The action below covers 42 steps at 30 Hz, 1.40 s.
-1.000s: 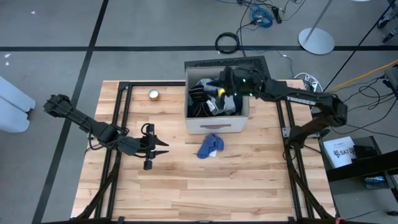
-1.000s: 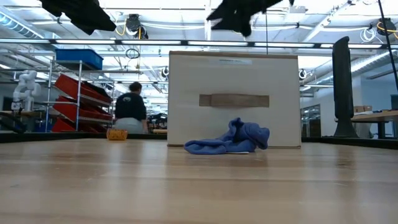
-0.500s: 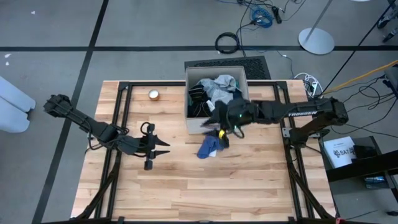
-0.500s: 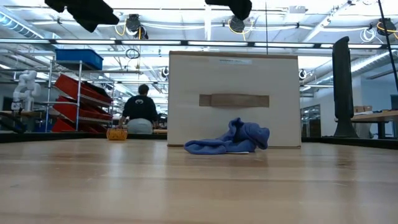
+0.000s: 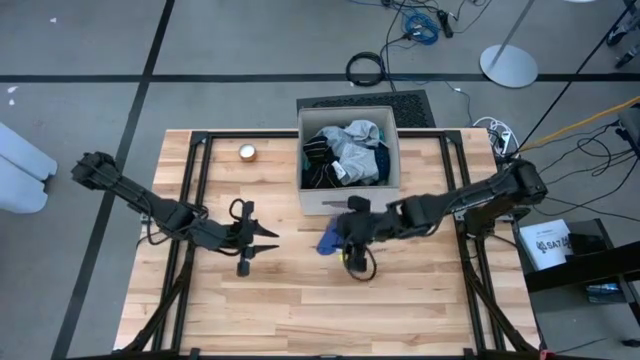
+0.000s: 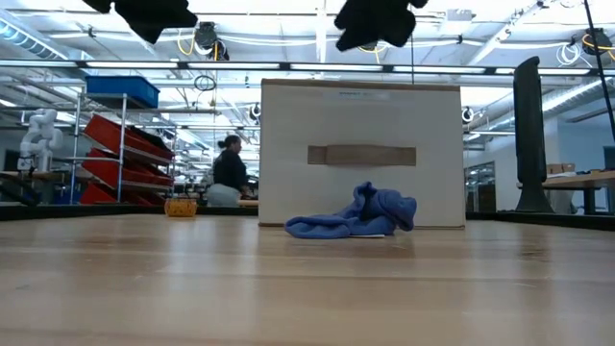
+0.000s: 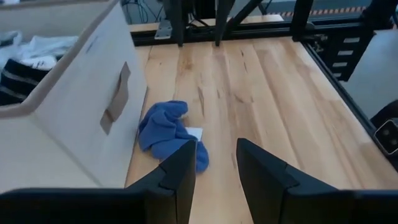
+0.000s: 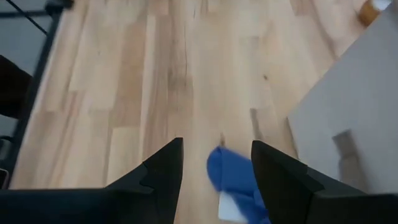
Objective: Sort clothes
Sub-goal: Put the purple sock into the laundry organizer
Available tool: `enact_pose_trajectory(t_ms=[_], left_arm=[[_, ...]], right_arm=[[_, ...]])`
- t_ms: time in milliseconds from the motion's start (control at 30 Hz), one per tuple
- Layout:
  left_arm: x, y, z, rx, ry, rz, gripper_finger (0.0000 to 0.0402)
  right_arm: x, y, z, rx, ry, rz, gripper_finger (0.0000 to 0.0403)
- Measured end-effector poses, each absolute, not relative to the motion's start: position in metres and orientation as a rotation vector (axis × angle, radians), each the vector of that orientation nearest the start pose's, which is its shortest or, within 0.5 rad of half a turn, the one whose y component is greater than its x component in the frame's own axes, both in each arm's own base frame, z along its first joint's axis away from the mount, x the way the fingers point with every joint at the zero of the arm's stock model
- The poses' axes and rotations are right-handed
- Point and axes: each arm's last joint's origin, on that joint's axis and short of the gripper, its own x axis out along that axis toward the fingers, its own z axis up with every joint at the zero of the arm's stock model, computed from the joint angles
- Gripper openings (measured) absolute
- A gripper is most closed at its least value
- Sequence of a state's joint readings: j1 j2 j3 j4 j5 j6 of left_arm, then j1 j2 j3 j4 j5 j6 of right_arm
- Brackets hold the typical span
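The wooden table is carrying everything, and most of its surface is lying bare, which is leaving room for sorted piles. At about 12 o'clock on it the beige box is standing with its handle side facing the arms; it is serving as the holding bin, so the bulk of the clothes, grey, black and white-patterned pieces bundled together, is still sitting inside it.

Just in front of the box, toward 6 o'clock from its handle wall and very near it, the blue garment is lying crumpled on the wood, apparently the first piece set out on its own.

The right gripper is hanging just beside that garment on its 5 o'clock side; its two fingers are standing apart with nothing between them, and the wrist view is looking down on the blue cloth past them. Judging from that, it is either lining up over the cloth or is simply free of it.

The left gripper is waiting at about 9 o'clock of the garment, well apart, fingers parted and empty, pointed toward the cloth.

A small round object is sitting near 10 o'clock, clear of the work.
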<state>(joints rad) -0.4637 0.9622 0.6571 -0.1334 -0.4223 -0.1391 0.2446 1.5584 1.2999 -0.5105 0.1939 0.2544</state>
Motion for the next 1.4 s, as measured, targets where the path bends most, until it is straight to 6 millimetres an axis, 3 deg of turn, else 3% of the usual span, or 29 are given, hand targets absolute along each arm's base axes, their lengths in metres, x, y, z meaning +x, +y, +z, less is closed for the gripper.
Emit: enact_pose_trajectory(t_ms=[400, 800, 1100, 1400], left_arm=[[0.233, -0.089, 0.238, 0.074, 0.406, -0.113, 0.0125], [0.28, -0.066, 0.188, -0.027, 0.475, 0.019, 0.0125], [0.306, -0.047, 0.147, -0.154, 0.561, 0.143, 0.0125], [0.335, -0.052, 0.116, -0.135, 0.644, 0.122, 0.0125]], right_arm=[[0.336, 0.104, 0.252, 0.069, 0.942, -0.065, 0.0176], [0.32, 0.092, 0.21, 0.099, 1.064, -0.183, 0.0176], [0.319, 0.089, 0.208, 0.117, 1.07, -0.197, 0.0176], [0.32, 0.09, 0.21, 0.124, 1.049, -0.19, 0.0176]])
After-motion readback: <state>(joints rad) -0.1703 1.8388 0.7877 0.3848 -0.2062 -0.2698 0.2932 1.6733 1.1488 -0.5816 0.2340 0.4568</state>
